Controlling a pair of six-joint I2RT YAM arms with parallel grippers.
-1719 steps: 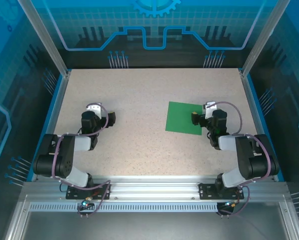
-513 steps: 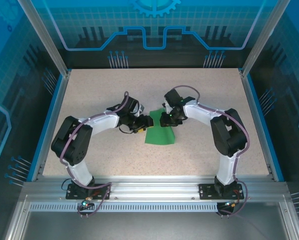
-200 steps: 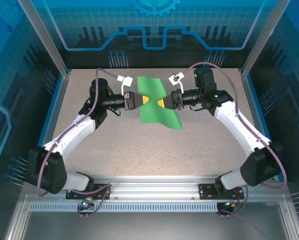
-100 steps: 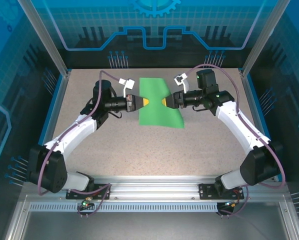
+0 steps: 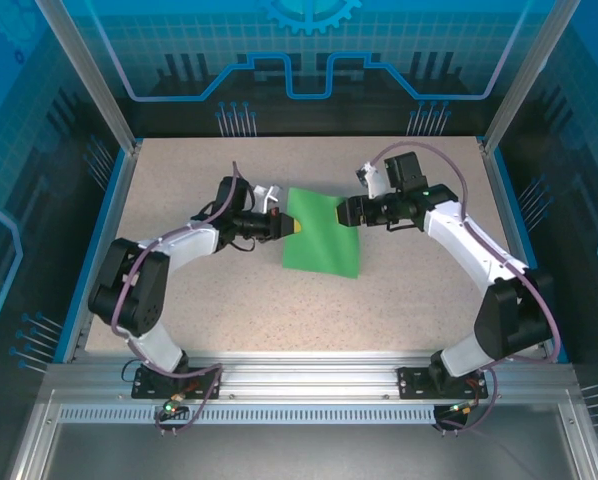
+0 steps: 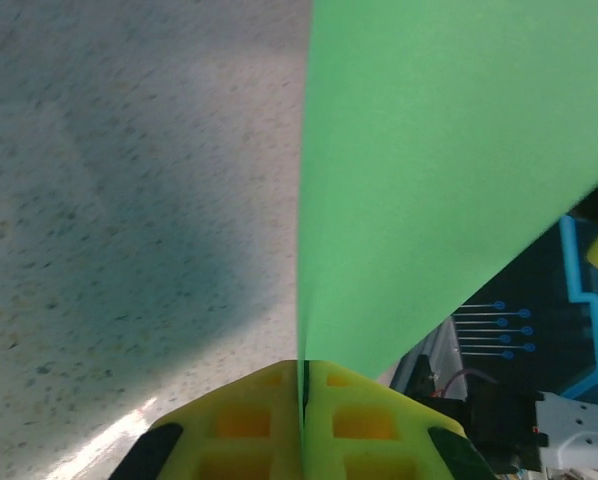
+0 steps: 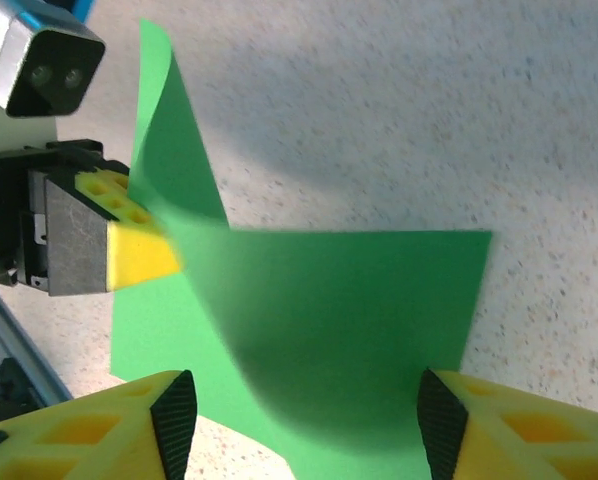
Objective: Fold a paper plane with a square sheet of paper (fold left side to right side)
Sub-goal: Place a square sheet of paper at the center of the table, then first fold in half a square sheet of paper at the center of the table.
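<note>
Pinching the left edge ready for the fold

Left tool [image 5: 292, 226] is clamped tight on the 9 o'clock edge of the square sheet of paper [image 5: 324, 245] and holds that side raised off the surface [image 5: 409, 290], seemingly to swing it toward 3 o'clock. Right tool [image 5: 344, 212] sits at the sheet's 2 o'clock side, jaws well apart and gripping nothing, so the right half hangs loose, just 12 o'clock of centre.

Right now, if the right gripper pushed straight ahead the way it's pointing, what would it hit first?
The square sheet of paper, which lies between the open fingers of the right gripper. Beyond it the left gripper, pinching the sheet's far edge, looks roughly in line, though depth is unclear.
</note>
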